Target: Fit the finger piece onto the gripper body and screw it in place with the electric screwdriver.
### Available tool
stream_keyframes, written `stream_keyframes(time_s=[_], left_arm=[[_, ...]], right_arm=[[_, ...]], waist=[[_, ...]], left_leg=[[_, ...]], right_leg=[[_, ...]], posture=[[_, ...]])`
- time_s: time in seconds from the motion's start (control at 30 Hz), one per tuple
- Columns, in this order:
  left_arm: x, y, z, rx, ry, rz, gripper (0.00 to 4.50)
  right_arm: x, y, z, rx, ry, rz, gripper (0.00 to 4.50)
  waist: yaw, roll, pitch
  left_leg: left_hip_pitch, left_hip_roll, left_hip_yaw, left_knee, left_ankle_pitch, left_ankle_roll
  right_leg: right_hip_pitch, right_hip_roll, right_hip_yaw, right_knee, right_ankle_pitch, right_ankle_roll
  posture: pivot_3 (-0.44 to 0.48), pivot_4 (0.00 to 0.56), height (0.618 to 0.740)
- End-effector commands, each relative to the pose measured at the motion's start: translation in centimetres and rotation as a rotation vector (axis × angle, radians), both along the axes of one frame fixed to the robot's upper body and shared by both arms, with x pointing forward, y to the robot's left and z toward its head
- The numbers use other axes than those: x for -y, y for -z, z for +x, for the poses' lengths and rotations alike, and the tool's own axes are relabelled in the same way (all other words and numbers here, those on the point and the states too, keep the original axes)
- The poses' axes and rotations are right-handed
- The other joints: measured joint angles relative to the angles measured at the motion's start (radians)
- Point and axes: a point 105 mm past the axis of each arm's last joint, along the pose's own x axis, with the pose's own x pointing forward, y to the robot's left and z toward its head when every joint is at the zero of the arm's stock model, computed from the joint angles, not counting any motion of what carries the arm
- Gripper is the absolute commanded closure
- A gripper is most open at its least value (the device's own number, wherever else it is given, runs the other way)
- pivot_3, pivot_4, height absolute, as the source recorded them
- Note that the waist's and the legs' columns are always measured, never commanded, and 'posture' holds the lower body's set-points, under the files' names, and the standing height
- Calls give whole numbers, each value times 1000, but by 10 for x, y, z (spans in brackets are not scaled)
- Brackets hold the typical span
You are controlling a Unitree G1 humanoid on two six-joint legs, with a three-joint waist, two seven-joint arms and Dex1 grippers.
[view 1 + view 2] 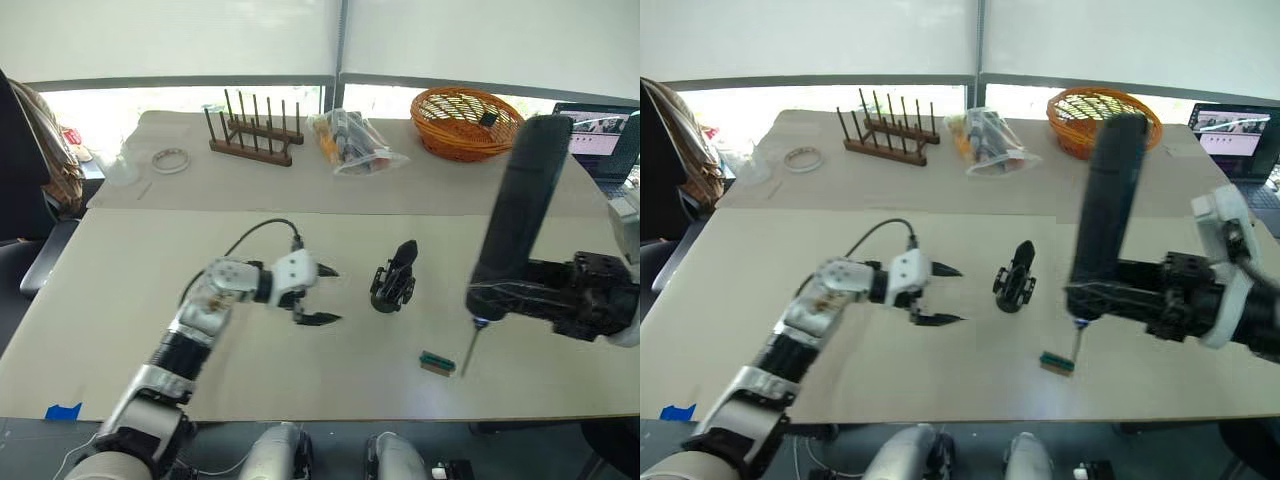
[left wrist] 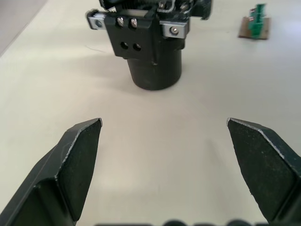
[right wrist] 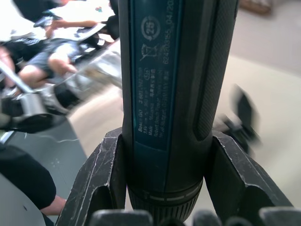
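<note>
The gripper body (image 1: 392, 285) stands upright on the beige table (image 1: 150, 300) near the middle, and the finger piece (image 1: 404, 254) rises from its top as a pointed black blade. My left gripper (image 1: 336, 295) is open, a short way to the left of the body and pointing at it; the left wrist view shows the gripper body (image 2: 149, 44) ahead of the spread fingertips (image 2: 87, 134). My right gripper (image 3: 167, 136) is shut on the electric screwdriver (image 1: 520, 200), held upright to the right of the body. Its bit hangs just right of a small green block (image 1: 436, 362).
At the back stand a wooden peg rack (image 1: 255, 138), a clear bag of items (image 1: 355, 142), an orange basket (image 1: 467, 122) and a tape roll (image 1: 171, 160). A laptop (image 1: 612, 135) sits at the far right. Blue tape (image 1: 62, 411) marks the front left edge.
</note>
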Motion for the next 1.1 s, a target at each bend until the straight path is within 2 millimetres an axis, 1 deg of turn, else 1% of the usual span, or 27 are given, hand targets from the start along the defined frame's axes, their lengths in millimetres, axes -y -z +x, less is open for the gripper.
stream_keyframes(time_s=[0.03, 0.1, 0.17, 0.23, 0.27, 0.37, 0.43, 0.5, 0.57, 0.6, 0.67, 0.7, 0.77, 0.83, 0.9, 0.93, 0.97, 1.0, 1.1], left_arm=[[-21, -17, -27, -107, 90, 7, 0], [-30, -21, -33, -168, 82, 21, 0], [-38, -23, -39, -202, 83, 34, 0], [-43, -28, -40, -207, 65, 33, 0], [-45, -30, -39, -208, 48, 28, 0], [-51, -35, -37, -227, 9, 15, 0], [-55, -38, -37, -236, -11, 11, 0], [-64, -38, -41, -271, -30, 20, 0], [-74, -38, -44, -307, -52, 33, 0], [-84, -39, -46, -326, -66, 52, 0], [-97, -41, -50, -352, -86, 80, 0], [-105, -44, -52, -363, -102, 91, 0], [-126, -53, -55, -374, -153, 113, 0], [-138, -58, -56, -372, -185, 129, 0], [-155, -62, -57, -360, -234, 159, 0], [-160, -64, -57, -356, -249, 169, 0], [-164, -65, -58, -352, -260, 170, 0], [-167, -65, -57, -346, -270, 169, 0], [-170, -64, -53, -330, -279, 168, 0]], right_arm=[[59, 31, 19, -183, 200, -64, 2575], [80, 47, 35, -250, 305, -63, 2575], [93, 63, 46, -288, 348, -119, 2575], [102, 79, 53, -330, 367, -182, 2575], [104, 85, 56, -358, 368, -200, 2575], [106, 96, 59, -400, 337, -231, 2575], [110, 102, 61, -404, 328, -267, 1541], [115, 102, 61, -362, 281, -346, 930], [120, 92, 59, -275, 220, -423, 151], [125, 82, 57, -208, 188, -471, 27], [130, 68, 53, -123, 133, -528, 27], [133, 57, 50, -79, 118, -536, 27], [137, 26, 38, 12, 71, -508, 27], [142, 12, 29, 57, 46, -521, 27], [155, 2, 16, 86, 46, -583, 27], [160, 0, 11, 90, 47, -602, 27], [164, -1, 5, 74, 52, -605, 27], [167, -1, 0, 61, 60, -595, 27], [168, 1, -6, 58, 71, -579, 27]], waist=[[-7, 1, 0], [-12, 3, 2], [-20, 13, 7], [-26, 15, 8], [-28, 16, 8], [-27, 18, 9], [-25, 18, 9], [-25, 18, 9], [-29, 18, 9], [-31, 19, 9], [-34, 23, 12], [-36, 25, 13], [-39, 26, 14], [-43, 27, 15], [-46, 27, 15], [-47, 27, 15], [-48, 27, 15], [-48, 27, 15], [-52, 27, 15]], left_leg=[[0, 0, 0, 0, 0, 0], [1, 0, 0, 0, 1, 2], [1, -1, 0, 0, 1, 2], [0, -2, 0, 0, 1, 2], [0, -1, 0, -1, 4, 5], [1, -1, 0, -4, 5, 4], [0, -1, 0, -4, 5, 4], [0, -4, 0, -4, 5, 4], [0, -5, 0, -4, 5, 4], [0, -5, 1, -4, 5, 4], [1, -4, 1, -4, 5, 3], [1, -4, 1, -4, 6, 3], [3, -3, 2, -7, 6, 1], [6, -3, 3, -11, 7, 0], [8, -2, 3, -13, 8, -1], [9, -2, 3, -14, 8, -2], [10, -2, 3, -15, 7, -3], [10, -3, 3, -15, 4, -9], [11, -3, 3, -15, 3, -10]], right_leg=[[-1, 1, 0, 0, 0, 0], [-2, 3, 0, 0, -1, 1], [-2, 1, 1, 0, -1, 2], [-1, 1, 2, 2, -2, 3], [-1, 3, 2, 3, -3, 3], [0, 5, 1, 3, -4, 4], [2, 6, 0, 2, -4, 4], [2, 4, 1, 1, -6, 6], [2, 4, 3, 1, -6, 7], [1, 4, 3, 2, -6, 7], [1, 4, 3, 2, -6, 7], [0, 5, 4, 3, -6, 7], [0, 5, 4, 3, -7, 6], [1, 6, 4, 2, -7, 5], [3, 6, 4, 2, -8, 4], [3, 6, 4, 2, -9, 4], [3, 6, 4, 2, -9, 4], [3, 5, 4, 2, -10, 3], [1, 3, 4, 2, -9, 3]], posture=[[0, 150, 740], [0, 150, 740], [0, 150, 740], [0, 150, 740], [0, 150, 740], [0, 150, 740], [0, 150, 740], [0, 150, 740], [0, 150, 740], [0, 150, 740], [0, 150, 740], [0, 150, 740], [0, 150, 740], [0, 150, 740], [0, 150, 740], [0, 150, 740], [0, 150, 740], [0, 150, 740], [0, 150, 740]])
